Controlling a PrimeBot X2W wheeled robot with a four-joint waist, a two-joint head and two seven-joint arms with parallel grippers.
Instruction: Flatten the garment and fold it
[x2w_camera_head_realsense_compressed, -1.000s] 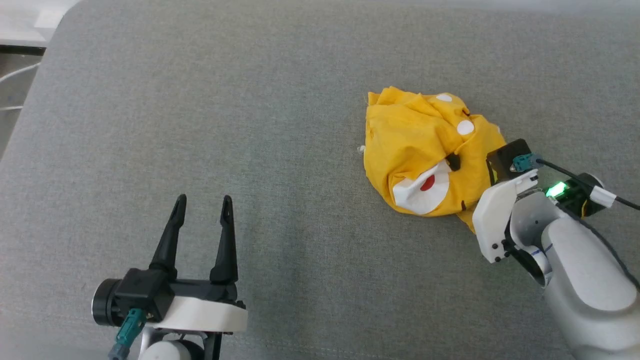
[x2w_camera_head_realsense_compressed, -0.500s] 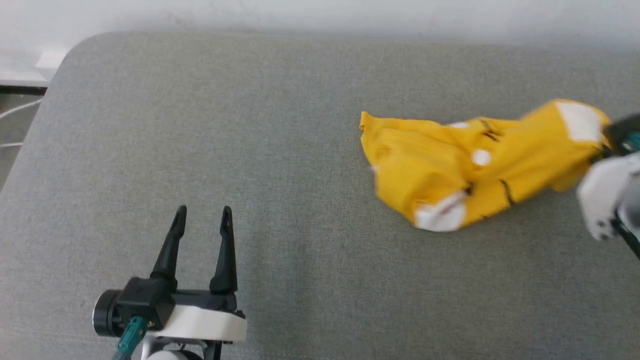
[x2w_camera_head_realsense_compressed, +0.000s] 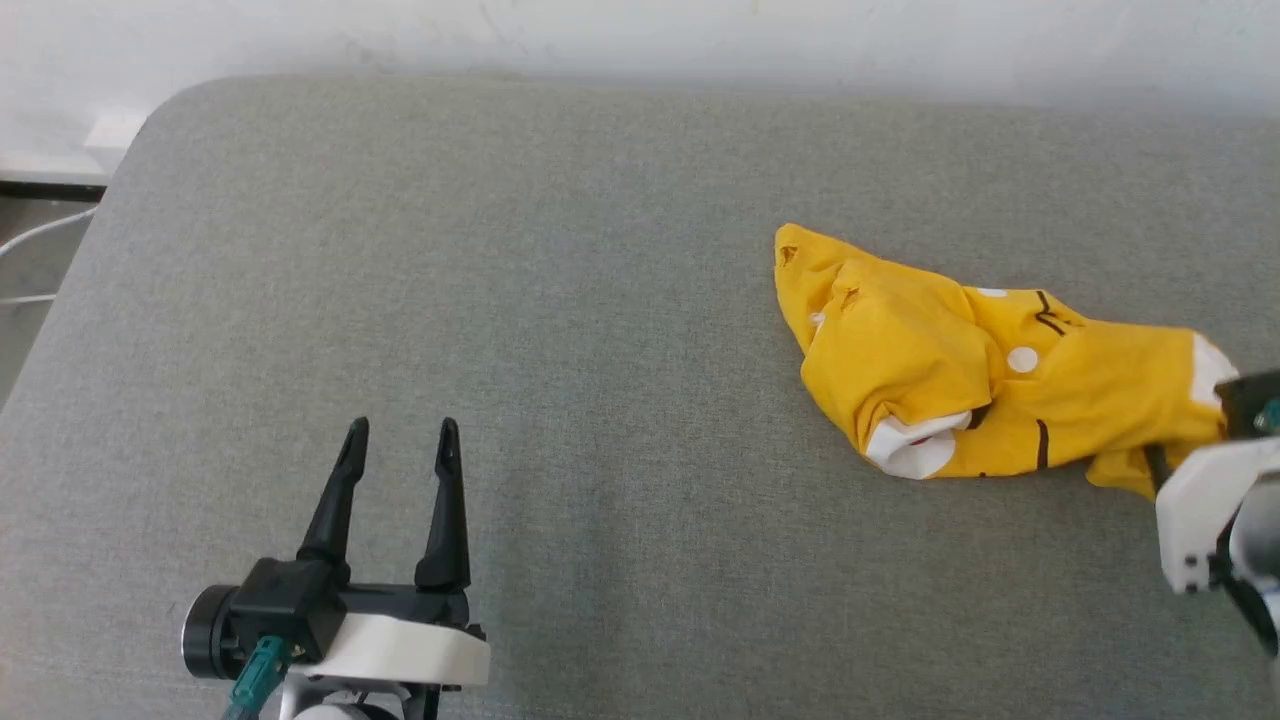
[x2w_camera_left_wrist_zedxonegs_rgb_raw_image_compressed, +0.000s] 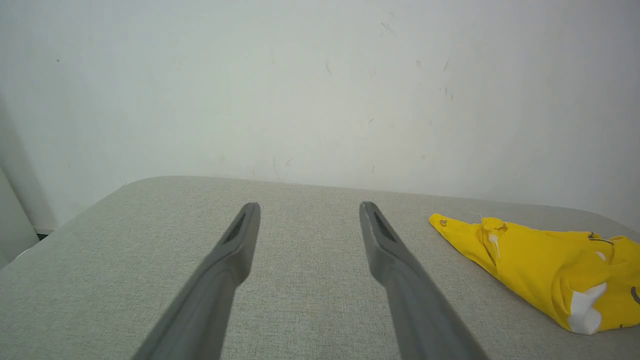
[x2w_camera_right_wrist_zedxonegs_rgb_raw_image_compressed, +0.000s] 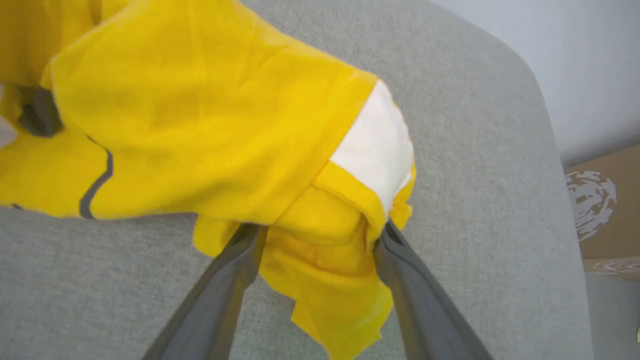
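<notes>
Barely begun — the garment (x2w_camera_head_realsense_compressed: 930, 350) lies crumpled, nothing flattened or folded.
Your right hand (x2w_camera_right_wrist_zedxonegs_rgb_raw_image_compressed: 317, 232), spread wide and gripping nothing, has the garment's near edge slack between its fingers, the rest trailing beyond; your left hand (x2w_camera_head_realsense_compressed: 402, 428), open and empty, sits well apart — garment ahead to its right on the surface (x2w_camera_head_realsense_compressed: 500, 250).

A wide grey fabric cushion (x2w_camera_head_realsense_compressed: 560, 300) meets a scuffed white wall (x2w_camera_head_realsense_compressed: 640, 40). A pale cable (x2w_camera_head_realsense_compressed: 40, 232) lies past its left edge. Brown cardboard (x2w_camera_right_wrist_zedxonegs_rgb_raw_image_compressed: 605, 200) sits beyond a rounded corner.
</notes>
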